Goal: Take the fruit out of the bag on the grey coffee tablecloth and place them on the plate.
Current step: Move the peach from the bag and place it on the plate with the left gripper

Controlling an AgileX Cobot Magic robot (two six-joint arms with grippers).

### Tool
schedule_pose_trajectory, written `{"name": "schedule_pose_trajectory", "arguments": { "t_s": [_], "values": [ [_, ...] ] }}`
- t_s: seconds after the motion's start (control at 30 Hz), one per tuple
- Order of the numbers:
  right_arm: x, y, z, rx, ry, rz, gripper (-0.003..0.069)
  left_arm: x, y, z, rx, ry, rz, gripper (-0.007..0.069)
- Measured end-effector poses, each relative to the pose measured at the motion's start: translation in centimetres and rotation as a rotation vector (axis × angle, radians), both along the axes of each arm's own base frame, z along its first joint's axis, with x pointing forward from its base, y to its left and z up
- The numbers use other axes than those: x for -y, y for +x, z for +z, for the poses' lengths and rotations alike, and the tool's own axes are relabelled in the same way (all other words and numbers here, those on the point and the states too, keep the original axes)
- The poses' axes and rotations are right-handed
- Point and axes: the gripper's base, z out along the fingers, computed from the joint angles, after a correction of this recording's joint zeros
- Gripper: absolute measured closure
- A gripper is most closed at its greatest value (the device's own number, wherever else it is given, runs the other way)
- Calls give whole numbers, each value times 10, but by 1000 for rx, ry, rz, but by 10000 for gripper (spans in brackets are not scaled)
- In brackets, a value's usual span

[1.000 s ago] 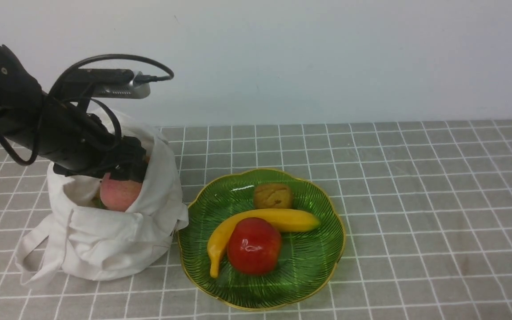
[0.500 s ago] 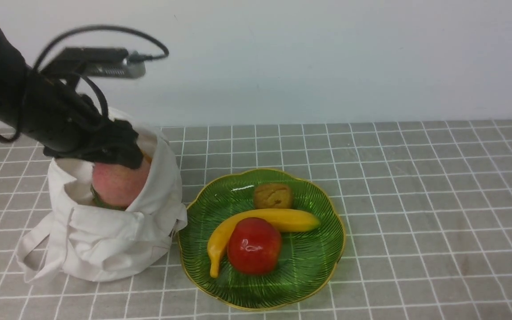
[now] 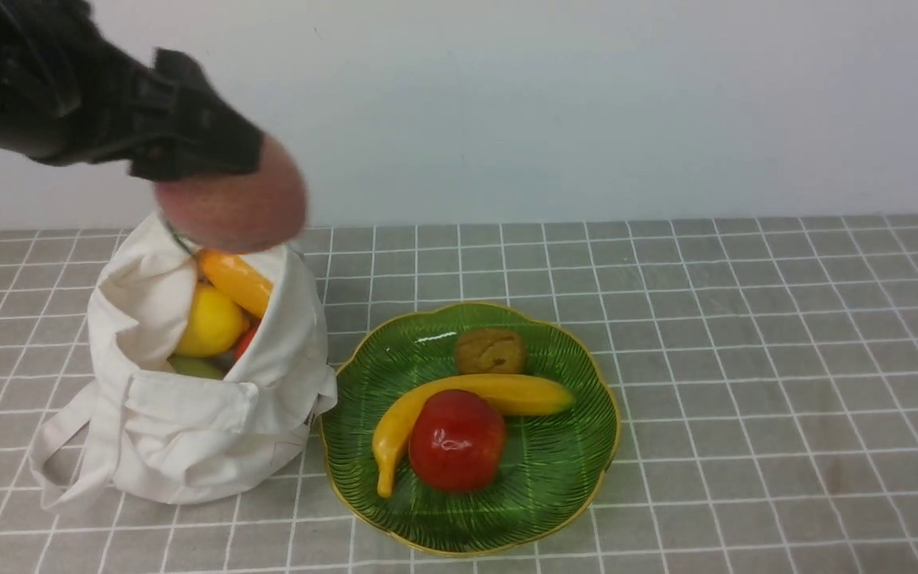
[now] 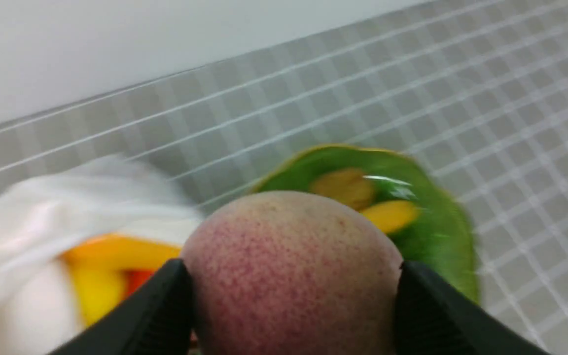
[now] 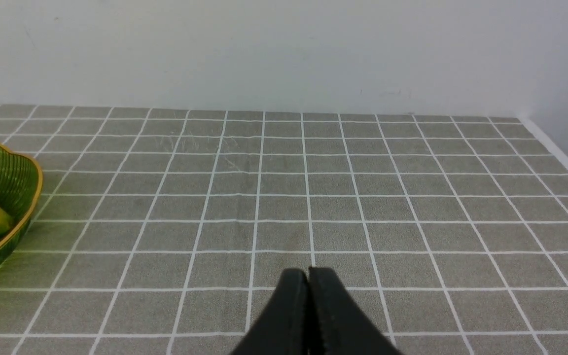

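My left gripper (image 3: 224, 187) is shut on the pink-orange peach (image 3: 232, 203) and holds it in the air just above the mouth of the off-white bag (image 3: 180, 430). In the left wrist view the peach (image 4: 289, 271) fills the space between the two black fingers (image 4: 165, 305). Inside the bag I see a yellow lemon (image 3: 208, 323) and an elongated orange piece (image 3: 237, 283). The green plate (image 3: 562, 470) lies to the right of the bag on the grey tablecloth (image 3: 746, 359). My right gripper (image 5: 308, 276) is shut and empty, low over the cloth right of the plate (image 5: 13, 182).
On the plate lie a banana (image 3: 499, 395), a red apple (image 3: 457, 440) and a brown round fruit (image 3: 490, 351). A white wall runs along the back of the table. The cloth's right edge meets a wall (image 5: 560, 153).
My left gripper has risen out of the bag with the peach, up and slightly right. The lemon and the orange piece in the bag now show.
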Motion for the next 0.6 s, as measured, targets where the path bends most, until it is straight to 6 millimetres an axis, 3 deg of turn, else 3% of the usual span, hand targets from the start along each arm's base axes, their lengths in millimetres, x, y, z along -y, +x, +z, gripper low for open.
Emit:
{"name": "schedule_pose_trajectory", "arguments": {
  "t_s": [0.13,0.17,0.33,0.37,0.4,0.43,0.47,0.6],
  "values": [
    [0,0,0,0,0,0,673,23,4,-12,-26,36,-103,156],
    [0,0,0,0,0,0,673,36,12,-26,-64,58,-142,156],
    [0,0,0,0,0,0,673,63,43,-69,-153,108,-182,156],
    [0,0,0,0,0,0,673,66,48,-77,-157,118,-179,156],
    [0,0,0,0,0,0,673,71,67,-101,-167,157,-164,156],
    [0,0,0,0,0,0,673,71,69,-103,-167,161,-162,156],
    [0,0,0,0,0,0,673,73,81,-121,-174,195,-154,156],
    [0,0,0,0,0,0,673,77,103,-154,-164,247,-136,156]
  ]
}}
